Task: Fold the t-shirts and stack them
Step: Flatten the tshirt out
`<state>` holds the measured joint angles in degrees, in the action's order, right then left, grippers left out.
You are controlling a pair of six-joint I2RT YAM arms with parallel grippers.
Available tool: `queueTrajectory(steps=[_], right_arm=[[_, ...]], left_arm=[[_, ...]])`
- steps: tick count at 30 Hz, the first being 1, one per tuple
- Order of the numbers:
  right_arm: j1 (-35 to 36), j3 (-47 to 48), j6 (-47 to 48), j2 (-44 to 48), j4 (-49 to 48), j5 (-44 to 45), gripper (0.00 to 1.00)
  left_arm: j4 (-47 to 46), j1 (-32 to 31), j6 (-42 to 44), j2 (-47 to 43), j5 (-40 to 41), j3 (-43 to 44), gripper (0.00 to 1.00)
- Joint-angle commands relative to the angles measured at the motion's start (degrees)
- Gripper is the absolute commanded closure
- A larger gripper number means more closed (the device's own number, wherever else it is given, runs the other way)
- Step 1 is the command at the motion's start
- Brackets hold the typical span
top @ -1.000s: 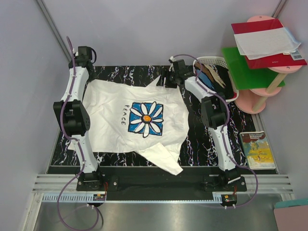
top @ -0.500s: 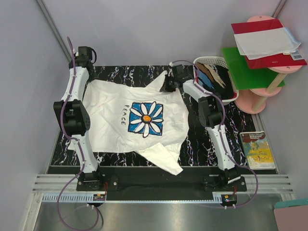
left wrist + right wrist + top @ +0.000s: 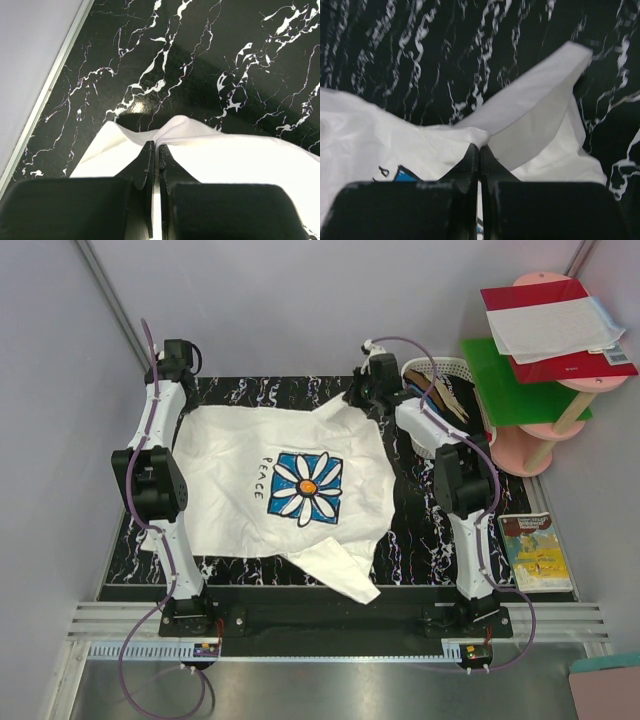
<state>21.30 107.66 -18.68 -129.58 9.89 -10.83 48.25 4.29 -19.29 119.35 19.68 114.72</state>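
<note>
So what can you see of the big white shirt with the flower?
The white t-shirt is soft, wrinkly cloth, spread print-up on the black marbled table. In its middle sits a blue square with a white daisy, and the black word PEACE beside it. One sleeve flops toward the near edge. The left claw and right claw each pinch its far edge, shut.

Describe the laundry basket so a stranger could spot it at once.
Start at the black marbled table and go to its far right corner, partly under the right arm. The white plastic basket sits there, beside a green board; it alone holds dark, blue and tan cloth.
</note>
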Motion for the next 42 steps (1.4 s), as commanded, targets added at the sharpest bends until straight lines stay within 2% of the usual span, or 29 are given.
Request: queueTrajectory(steps=[1, 5, 12, 14, 19, 25, 30, 34, 36, 38, 39, 41, 42], right_arm=[[-0.38, 7.1, 4.7, 1.35, -4.45, 6.6, 1.0], [-1.7, 15.46, 5.58, -4.17, -0.14, 9.95, 1.0], [-3.72, 30.13, 5.23, -11.57, 6.98, 6.09, 1.0], [-3.72, 31.73, 4.62, -12.62, 9.25, 3.55, 1.0], [-3.72, 24.99, 2.16, -8.16, 10.41, 2.48, 1.0], [-3.63, 14.0, 0.83, 2.55, 9.54, -1.21, 1.0], [-3.55, 5.37, 0.83, 9.6, 5.76, -0.51, 1.0], [-3.55, 0.38, 1.1, 18.8, 4.54, -1.55, 1.0], [-3.28, -6.38, 1.27, 23.99, 1.9, -2.44, 1.0], [-2.76, -12.78, 2.5, 33.22, -1.27, -3.23, 1.0], [-2.41, -14.48, 3.2, 36.56, -1.71, -3.23, 1.0], [-0.57, -19.29, 6.27, 47.1, -2.24, -3.85, 1.0], [0.4, -20.98, 7.68, 50.88, -2.24, -3.5, 1.0]], left_arm=[[-2.63, 0.28, 0.13, -2.28, 0.44, 0.42, 1.0], [-2.72, 0.27, 0.04, -2.11, 0.01, 0.33, 1.0], [-2.81, 1.42, -1.63, 0.88, 3.43, 3.49, 1.0], [-2.72, 1.59, -2.07, 1.67, 4.57, 4.63, 1.0], [-2.72, 2.3, -2.07, -0.07, 6.33, 4.55, 1.0], [-2.72, 2.56, -1.72, -4.2, 7.74, 2.97, 1.0], [-2.72, 2.65, -1.02, -6.58, 2.92, 1.83, 1.0], [-2.72, 2.38, -1.28, -15.26, -3.5, -2.02, 1.0], [-3.25, 2.03, -1.98, -23.14, -4.03, -4.66, 1.0], [-5.96, 2.12, -1.63, -29.93, -5.36, -10.19, 1.0], [-7.19, 2.03, -1.02, -37.71, -5.88, -12.48, 1.0], [-11.84, 2.03, -0.93, -46.71, -6.14, -19.77, 1.0], [-13.86, 2.03, -0.4, -55.8, -8.06, -22.4, 1.0]])
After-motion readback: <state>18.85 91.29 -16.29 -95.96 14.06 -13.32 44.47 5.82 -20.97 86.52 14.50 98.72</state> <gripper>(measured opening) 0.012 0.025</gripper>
